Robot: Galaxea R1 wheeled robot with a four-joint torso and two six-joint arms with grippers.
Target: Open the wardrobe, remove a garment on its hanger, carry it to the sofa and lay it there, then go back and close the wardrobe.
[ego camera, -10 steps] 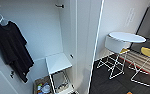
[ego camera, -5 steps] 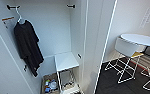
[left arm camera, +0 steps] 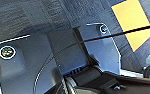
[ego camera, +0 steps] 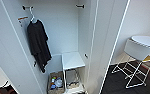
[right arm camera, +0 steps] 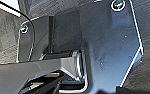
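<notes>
Wardrobe (ego camera: 91,37): tall, white, both doors swung wide, presumably left so for the closing step; white interior with black hooks (ego camera: 80,6) high on the side walls. Black shirt (ego camera: 38,43) on white hanger (ego camera: 32,18), hung from the left-hand hook; right-hand hook bare. Low white shelf (ego camera: 72,60) inside; box of small items (ego camera: 56,82) on the wardrobe floor beside it. White garment and blue sofa: whereabouts cannot tell. Round white table (ego camera: 147,41) well apart, off to the right. Grippers: opening and contents cannot tell.
</notes>
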